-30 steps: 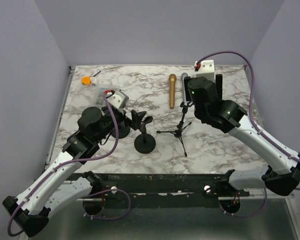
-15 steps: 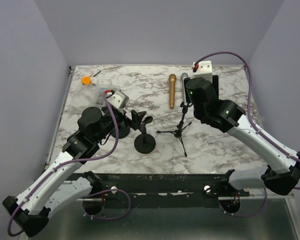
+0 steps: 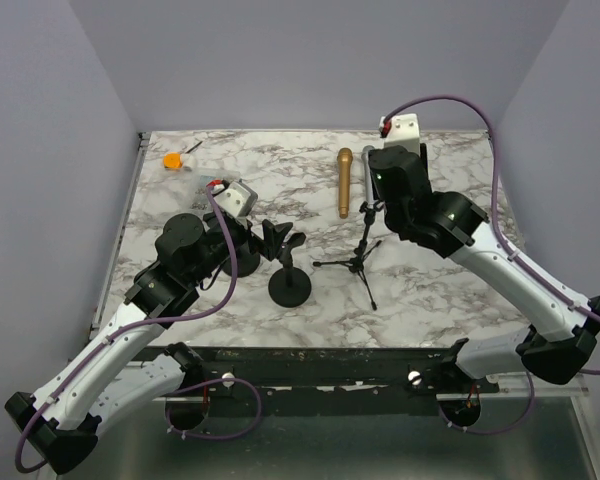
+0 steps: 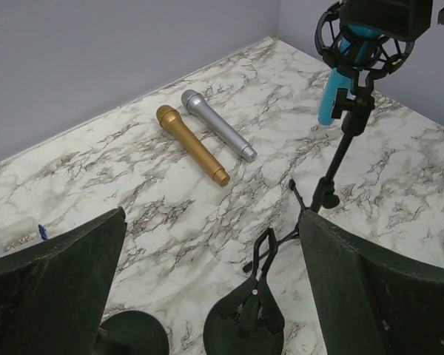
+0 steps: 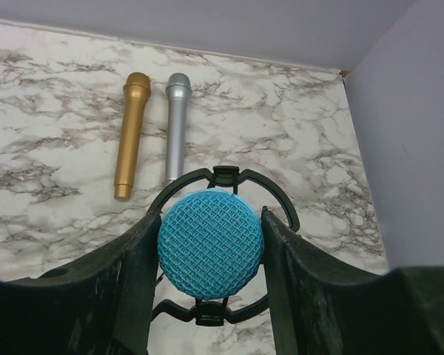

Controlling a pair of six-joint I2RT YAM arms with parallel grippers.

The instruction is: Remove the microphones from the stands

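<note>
Right gripper (image 5: 211, 229) narrowed onto blue microphone (image 5: 211, 259) head; left gripper (image 4: 214, 277) stays spread.

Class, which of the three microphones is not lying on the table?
The blue microphone, seated in the stand; the gold microphone and silver microphone lie flat.

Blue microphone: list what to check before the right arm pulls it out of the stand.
1. Right fingers touch both sides of the blue microphone head: ok.
2. Grip firm enough to pull: cannot tell.
3. Microphone seated in the shock mount: ok.
4. Tripod stand upright: ok.
5. Stand braced by the left fingers: not ok; they are open and apart from it.
6. Gold microphone and silver microphone lie clear: ok.
</note>
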